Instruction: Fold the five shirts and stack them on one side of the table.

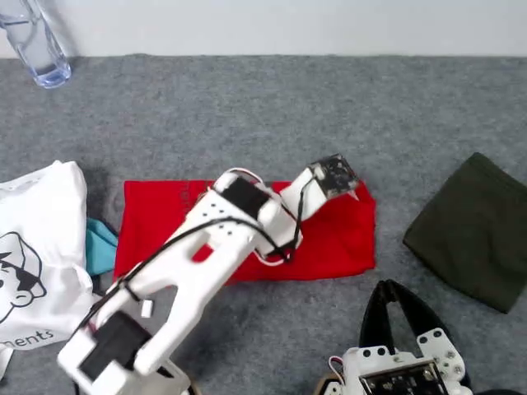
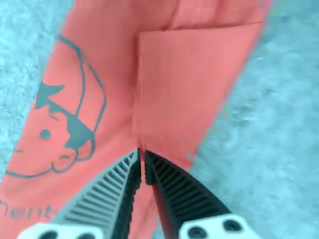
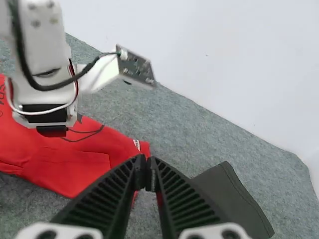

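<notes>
A red shirt (image 1: 329, 239) with a dark cartoon print (image 2: 70, 124) lies folded into a long strip across the middle of the grey table. My left arm (image 1: 222, 239) stretches over it to its far right end. My left gripper (image 2: 142, 155) is shut, its tips just above the edge of a folded flap of the red shirt (image 2: 189, 89). My right gripper (image 1: 398, 306) stays at the near edge, shut and empty, with its black fingers (image 3: 119, 189) pointing towards the red shirt (image 3: 65, 164) and a folded dark green shirt (image 3: 234, 199).
The folded dark green shirt (image 1: 473, 230) lies at the right. A white printed shirt (image 1: 33, 263) is spread at the left, with a teal shirt (image 1: 100, 247) peeking from beneath it. A clear bottle (image 1: 37, 49) stands at the far left corner. A white wall (image 3: 224, 59) rises behind.
</notes>
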`<state>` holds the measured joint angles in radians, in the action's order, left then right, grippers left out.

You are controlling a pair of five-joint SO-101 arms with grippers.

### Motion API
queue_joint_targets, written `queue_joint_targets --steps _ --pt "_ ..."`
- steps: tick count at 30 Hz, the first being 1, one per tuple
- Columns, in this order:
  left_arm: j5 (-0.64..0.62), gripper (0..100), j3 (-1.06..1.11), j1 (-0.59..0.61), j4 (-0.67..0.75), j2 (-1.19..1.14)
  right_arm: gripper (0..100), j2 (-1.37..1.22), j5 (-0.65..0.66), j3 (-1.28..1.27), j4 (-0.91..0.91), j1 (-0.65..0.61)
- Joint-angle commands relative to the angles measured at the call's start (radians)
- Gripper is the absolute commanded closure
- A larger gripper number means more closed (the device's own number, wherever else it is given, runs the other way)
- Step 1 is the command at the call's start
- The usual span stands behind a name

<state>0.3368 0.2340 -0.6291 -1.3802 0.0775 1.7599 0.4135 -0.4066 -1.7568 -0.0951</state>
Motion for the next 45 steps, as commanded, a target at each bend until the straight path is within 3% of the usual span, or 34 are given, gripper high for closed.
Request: queue_joint_targets --steps 1,9,14,23,34,39,45 --pt "-0.018 99 0.01 -0.057 -0.041 0.068 99.0 0.053 0.011 0.008 -0.039 -0.076" --pt "-0.034 99 0.283 -0.032 0.215 0.064 99.0 0.054 0.009 0.008 -0.041 -0.076" --pt "-0.018 99 0.323 0.035 0.305 -0.009 99.0 0.054 0.009 0.008 -0.041 -0.076" --pt "-0.017 99 0.134 0.097 0.233 -0.278 99.0 0.054 0.011 0.008 -0.041 -0.076" --pt "-0.089 99 0.128 0.135 0.109 0.046 99.0 0.054 0.011 0.008 -0.041 -0.076" --pt "-0.141 99 0.128 0.275 0.061 0.146 99.0 0.054 0.011 0.005 -0.041 -0.076" --pt "-0.153 98 0.128 0.528 0.025 0.153 99.0 0.054 0.006 0.003 -0.042 -0.076"
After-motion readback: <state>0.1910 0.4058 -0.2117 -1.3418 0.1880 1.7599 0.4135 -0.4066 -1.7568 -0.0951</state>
